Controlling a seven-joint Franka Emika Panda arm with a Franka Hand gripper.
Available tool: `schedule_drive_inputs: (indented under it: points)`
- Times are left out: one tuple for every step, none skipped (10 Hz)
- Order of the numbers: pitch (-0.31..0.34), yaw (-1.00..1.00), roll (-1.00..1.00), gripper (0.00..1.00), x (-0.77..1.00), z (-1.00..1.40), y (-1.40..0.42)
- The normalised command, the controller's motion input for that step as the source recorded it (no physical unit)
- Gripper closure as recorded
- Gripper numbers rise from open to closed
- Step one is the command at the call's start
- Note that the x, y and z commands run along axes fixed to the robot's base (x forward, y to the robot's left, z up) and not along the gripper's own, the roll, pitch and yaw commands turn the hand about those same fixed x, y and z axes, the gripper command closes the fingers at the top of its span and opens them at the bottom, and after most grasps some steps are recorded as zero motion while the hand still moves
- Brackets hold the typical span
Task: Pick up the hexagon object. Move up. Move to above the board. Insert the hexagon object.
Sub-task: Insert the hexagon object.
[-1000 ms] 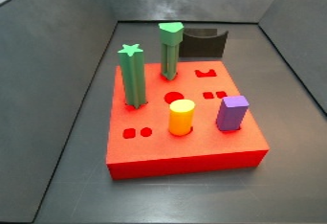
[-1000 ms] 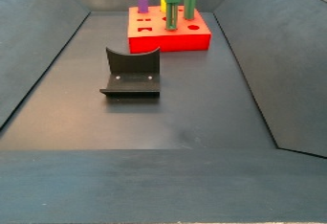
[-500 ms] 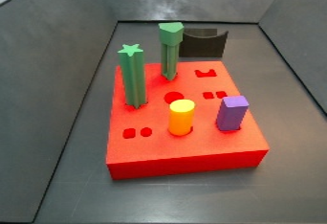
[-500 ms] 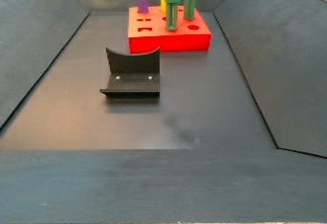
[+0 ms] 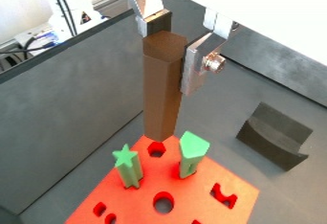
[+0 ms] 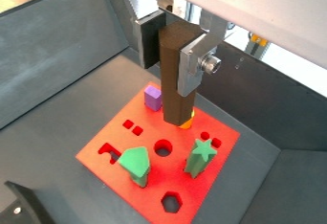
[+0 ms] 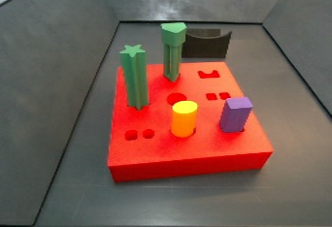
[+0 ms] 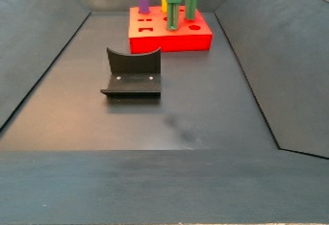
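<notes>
My gripper [image 5: 173,48] is shut on a tall brown hexagon object [image 5: 160,94], held upright by its upper end; it also shows in a wrist view [image 6: 177,94], with the gripper [image 6: 175,56] high over the red board [image 6: 147,137]. The object's lower end hangs above the board [image 5: 134,204], away from the hexagon hole [image 5: 156,149], which also shows in a wrist view [image 6: 171,202]. How far above the board it hangs cannot be told. The gripper and the object are out of both side views, which show the board [image 7: 195,158] [image 8: 187,43].
On the board stand a green star peg [image 7: 135,76], a second green peg [image 7: 173,51], a yellow cylinder [image 7: 184,118] and a purple block [image 7: 235,114]. The dark fixture [image 8: 133,73] stands on the floor beside the board [image 5: 274,132]. Sloped grey walls enclose the floor.
</notes>
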Motion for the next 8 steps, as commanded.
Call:
schedule_drive_inputs:
  points:
    - [-0.003,0.0,0.0,1.0,-0.02,0.0,0.0]
    - [-0.01,0.03,0.02,1.0,-0.4,-0.29,0.22]
    - [0.0,0.18,0.05,1.0,-0.43,-0.53,0.41]
    - [-0.017,0.25,0.06,1.0,-0.57,-0.7,0.44]
    - [-0.069,0.26,0.07,1.0,-0.62,-0.76,0.39]
    - [-0.057,0.34,0.02,1.0,-0.2,-0.77,0.41]
    - [-0.099,0.35,0.0,1.0,0.0,-0.84,0.25]
    - [-0.156,0.26,0.0,1.0,0.0,-0.93,0.07]
